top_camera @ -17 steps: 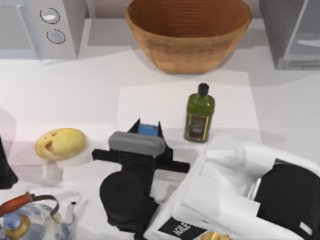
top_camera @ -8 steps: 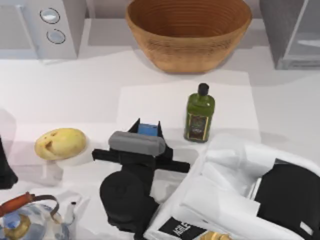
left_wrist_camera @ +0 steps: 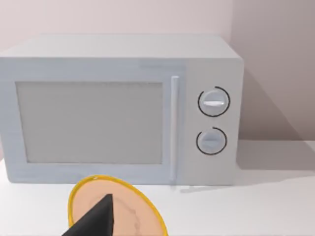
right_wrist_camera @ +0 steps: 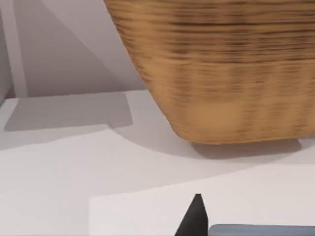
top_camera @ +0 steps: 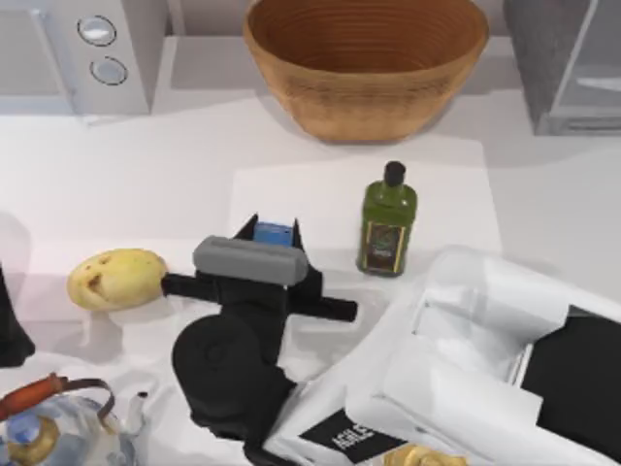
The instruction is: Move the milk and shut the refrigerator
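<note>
1. Near the middle of the table point(top_camera: 146, 175), the right gripper point(top_camera: 273, 225) is reaching in from the lower right, its two dark fingers point(top_camera: 245, 226) pinching the milk point(top_camera: 273, 233) from either side.
2. The milk's blue top is showing between those fingers, just left of the green bottle point(top_camera: 387, 219) and apart from it.
3. Beyond the milk, the wicker basket point(top_camera: 365, 60) is sitting at the table's far edge, looming large in the right wrist view point(right_wrist_camera: 221, 69).
4. The refrigerator point(top_camera: 568, 63) is standing at the far right corner, well apart from the milk.
5. The left gripper point(left_wrist_camera: 93, 219) is hanging parked at the left side, facing the white microwave point(left_wrist_camera: 118, 108) over a yellow-rimmed plate point(left_wrist_camera: 115, 206); I cannot tell how its fingers are set.
6. A potato point(top_camera: 116, 279) is lying left of the right gripper, and a kettle point(top_camera: 53, 422) is sitting at the near left corner.
</note>
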Controlling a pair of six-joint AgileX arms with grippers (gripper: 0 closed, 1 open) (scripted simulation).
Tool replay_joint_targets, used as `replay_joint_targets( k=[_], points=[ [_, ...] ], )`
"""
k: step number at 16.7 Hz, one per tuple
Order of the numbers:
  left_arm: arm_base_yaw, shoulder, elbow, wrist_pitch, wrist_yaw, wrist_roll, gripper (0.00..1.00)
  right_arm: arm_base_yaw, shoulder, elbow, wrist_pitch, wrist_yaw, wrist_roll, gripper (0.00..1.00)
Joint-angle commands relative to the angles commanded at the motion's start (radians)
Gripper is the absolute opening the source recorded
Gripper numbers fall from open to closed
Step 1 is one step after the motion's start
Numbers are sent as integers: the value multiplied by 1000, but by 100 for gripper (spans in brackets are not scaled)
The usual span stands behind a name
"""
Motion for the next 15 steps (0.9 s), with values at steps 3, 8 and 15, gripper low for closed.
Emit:
replay_joint_targets(
  k=[3, 8, 15],
  points=[
    [0, 0, 0, 0, 0, 0, 100, -12, -27, -48, 20, -8, -8, 0],
    [0, 0, 0, 0, 0, 0, 100, -9, -24, -49, 22, -7, -7, 0],
    [0, 0, 0, 0, 0, 0, 100, -102, -264, -117, 25, -222, 10, 0]
  ],
)
